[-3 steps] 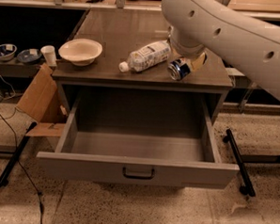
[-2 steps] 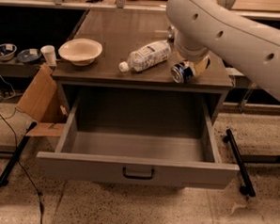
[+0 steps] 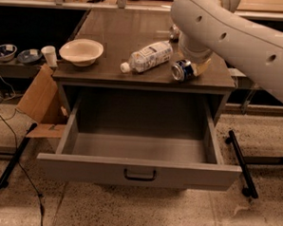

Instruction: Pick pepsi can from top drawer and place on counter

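Note:
The pepsi can [image 3: 182,69] lies on its side on the counter [image 3: 119,30], near the front right edge. My gripper [image 3: 196,66] is right beside the can on its right, low over the counter, and mostly hidden under my big white arm [image 3: 231,36]. I cannot tell whether it touches the can. The top drawer [image 3: 138,169] is pulled fully out below the counter, and the part of its inside that shows holds nothing.
A clear plastic bottle [image 3: 147,56] with a white label lies left of the can. A cream bowl [image 3: 81,51] stands at the counter's left. A cardboard box [image 3: 40,100] leans at the cabinet's left. Black frame legs [image 3: 241,163] lie on the floor at the right.
My arm has shifted slightly down and to the right. The can has stayed at nearly the same spot on the counter. The drawer has not moved.

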`<action>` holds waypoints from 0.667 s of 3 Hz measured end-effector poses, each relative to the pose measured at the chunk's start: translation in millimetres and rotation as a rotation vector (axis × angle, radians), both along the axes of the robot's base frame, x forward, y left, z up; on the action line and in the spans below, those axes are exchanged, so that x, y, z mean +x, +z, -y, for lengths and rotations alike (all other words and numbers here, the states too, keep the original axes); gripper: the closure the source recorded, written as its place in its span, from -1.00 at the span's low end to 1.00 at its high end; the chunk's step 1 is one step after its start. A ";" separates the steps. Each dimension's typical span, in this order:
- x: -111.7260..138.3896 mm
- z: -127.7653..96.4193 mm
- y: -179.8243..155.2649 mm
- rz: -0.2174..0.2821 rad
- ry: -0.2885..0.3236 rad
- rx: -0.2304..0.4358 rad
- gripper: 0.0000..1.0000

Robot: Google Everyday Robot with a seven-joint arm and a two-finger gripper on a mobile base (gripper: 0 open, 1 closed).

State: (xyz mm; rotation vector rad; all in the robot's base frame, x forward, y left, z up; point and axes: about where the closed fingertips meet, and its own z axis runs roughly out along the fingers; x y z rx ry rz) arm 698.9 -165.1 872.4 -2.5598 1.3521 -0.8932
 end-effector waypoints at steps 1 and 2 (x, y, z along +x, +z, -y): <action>1.5 1.1 -0.4 0.012 -0.021 0.032 -0.77; 3.0 1.3 -1.5 0.013 -0.032 0.061 -1.00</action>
